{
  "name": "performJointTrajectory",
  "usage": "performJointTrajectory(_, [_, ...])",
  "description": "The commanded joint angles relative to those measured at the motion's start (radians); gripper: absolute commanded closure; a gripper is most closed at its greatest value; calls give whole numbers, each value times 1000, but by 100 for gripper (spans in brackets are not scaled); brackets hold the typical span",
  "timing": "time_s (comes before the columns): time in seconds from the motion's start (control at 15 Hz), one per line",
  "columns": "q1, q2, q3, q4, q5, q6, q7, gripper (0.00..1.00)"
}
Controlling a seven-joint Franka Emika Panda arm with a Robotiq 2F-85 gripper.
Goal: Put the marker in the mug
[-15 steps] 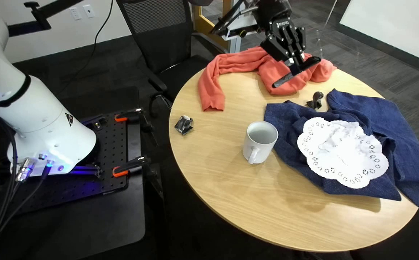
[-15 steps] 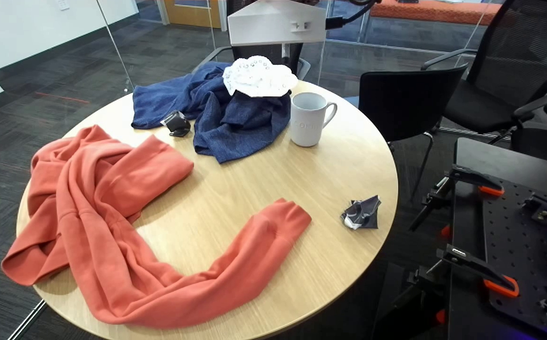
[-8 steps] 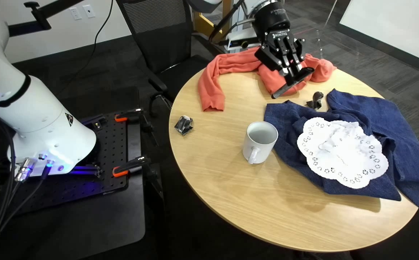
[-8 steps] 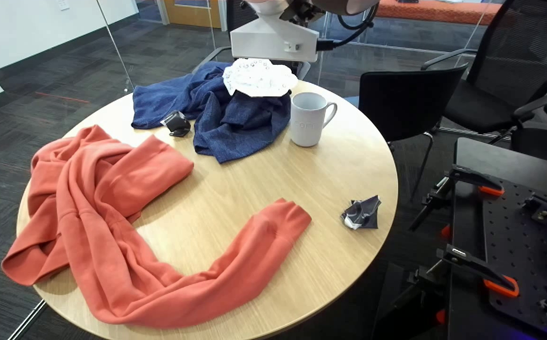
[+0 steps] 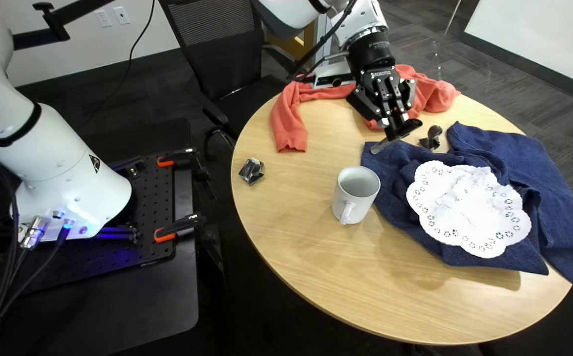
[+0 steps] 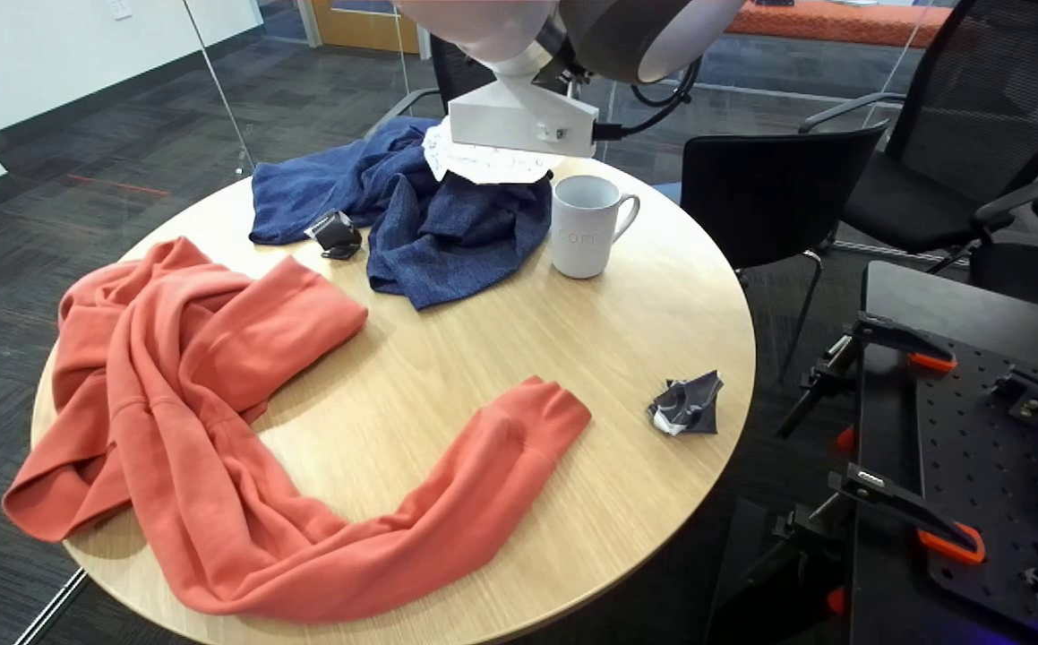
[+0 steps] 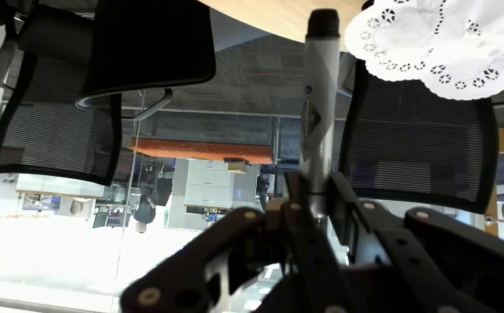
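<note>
And there's the tool (image 7: 315,187), pinching the marker (image 7: 320,100) by one end, slanted, mid-air nr the mug (image 5: 356,198), not over it. Danger: w/ that tilt it'd prob. clip the mug's edge & twist, b/c it's held so far back.

Here's the marker (image 7: 320,87), up in the air, clamped in the tool (image 7: 315,187) and held at a slant: slim stick, pale barrel with dark markings, black end poking out! And there's the mug (image 5: 354,202), white, standing upright on the desk (image 5: 311,267), mouth facing straight up, handle out at its side, faint lettering on its wall! Marker outside the mug, apart, a gap showing between them!
</note>
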Motion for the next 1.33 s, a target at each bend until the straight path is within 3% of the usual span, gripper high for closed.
performJointTrajectory(0.0, [-23, 25, 19, 7, -26, -2, 11, 95])
performJointTrajectory(0.07, [-24, 14, 24, 2, -7, -9, 1, 95])
performJointTrajectory(0.13, [-24, 20, 24, 2, -8, -9, 1, 81])
performJointTrajectory(0.4, [-24, 24, 27, 2, -8, -8, 1, 81])
performJointTrajectory(0.47, [-21, 29, 24, 4, -19, -11, 13, 95])
performJointTrajectory(1.27, [-40, 96, 20, -3, -126, -3, 112, 95])
